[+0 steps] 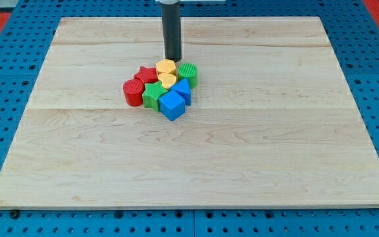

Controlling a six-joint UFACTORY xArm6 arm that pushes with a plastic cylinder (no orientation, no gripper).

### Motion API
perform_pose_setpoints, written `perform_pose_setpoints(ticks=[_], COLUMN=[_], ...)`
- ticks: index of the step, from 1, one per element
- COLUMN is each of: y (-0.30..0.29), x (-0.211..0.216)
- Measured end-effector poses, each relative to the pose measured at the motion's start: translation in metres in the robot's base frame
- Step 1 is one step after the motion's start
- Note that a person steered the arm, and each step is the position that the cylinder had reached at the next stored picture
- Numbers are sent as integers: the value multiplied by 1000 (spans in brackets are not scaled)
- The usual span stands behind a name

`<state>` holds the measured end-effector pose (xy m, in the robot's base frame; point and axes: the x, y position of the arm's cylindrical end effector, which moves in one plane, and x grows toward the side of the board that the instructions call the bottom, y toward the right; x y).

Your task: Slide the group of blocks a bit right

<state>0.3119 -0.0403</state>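
Note:
A tight cluster of blocks sits a little left of the board's middle. It holds a red cylinder (133, 93), a red star (146, 74), a yellow hexagon (166, 67), a yellow heart (167, 80), a green cylinder (188, 74), a green star (153, 95), a blue cube (172, 105) and a second blue block (182, 89). My tip (172, 60) stands just above the cluster in the view, right behind the yellow hexagon, touching or nearly touching it.
The blocks lie on a light wooden board (242, 151). A blue pegboard surface (5, 79) surrounds the board on all sides.

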Motion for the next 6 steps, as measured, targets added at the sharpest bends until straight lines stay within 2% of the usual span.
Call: perform_pose_setpoints(ticks=[2, 5, 6], y=[-102, -106, -94], x=[10, 77, 77])
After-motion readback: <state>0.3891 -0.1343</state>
